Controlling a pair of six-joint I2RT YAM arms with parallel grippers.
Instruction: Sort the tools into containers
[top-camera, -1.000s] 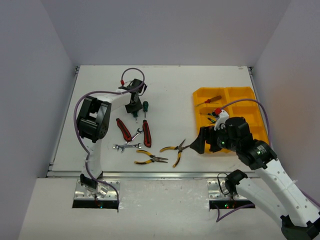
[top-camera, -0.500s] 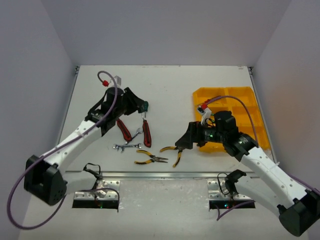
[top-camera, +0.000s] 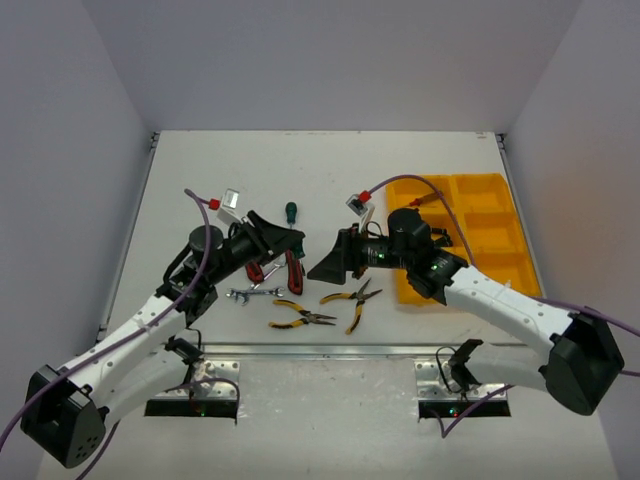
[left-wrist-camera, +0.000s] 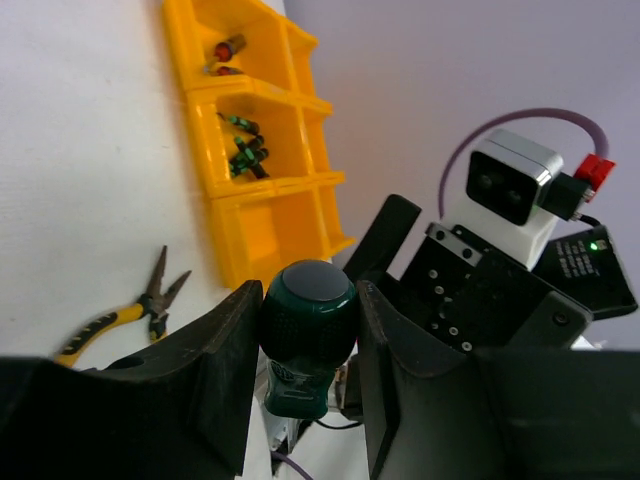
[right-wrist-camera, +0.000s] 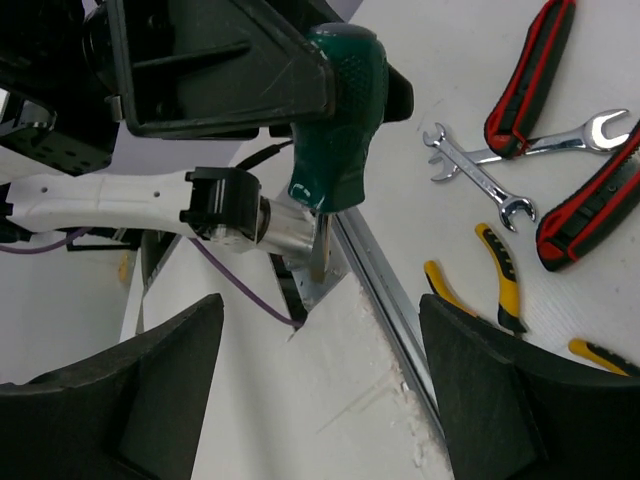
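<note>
A green-handled screwdriver (left-wrist-camera: 308, 325) is pinched in the left pincer (top-camera: 288, 240), raised above the desk (top-camera: 200, 170); the right pincer (top-camera: 328, 266) (just beside it, facing it) is held spread wide.

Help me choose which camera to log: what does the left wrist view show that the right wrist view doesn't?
Only the left wrist view shows the yellow tray, with small screwdrivers in two compartments, and the right arm's wrist camera. Only the right wrist view shows the red-handled cutters and the silver wrenches. Both show the green-handled screwdriver clamped in the left fingers.
</note>
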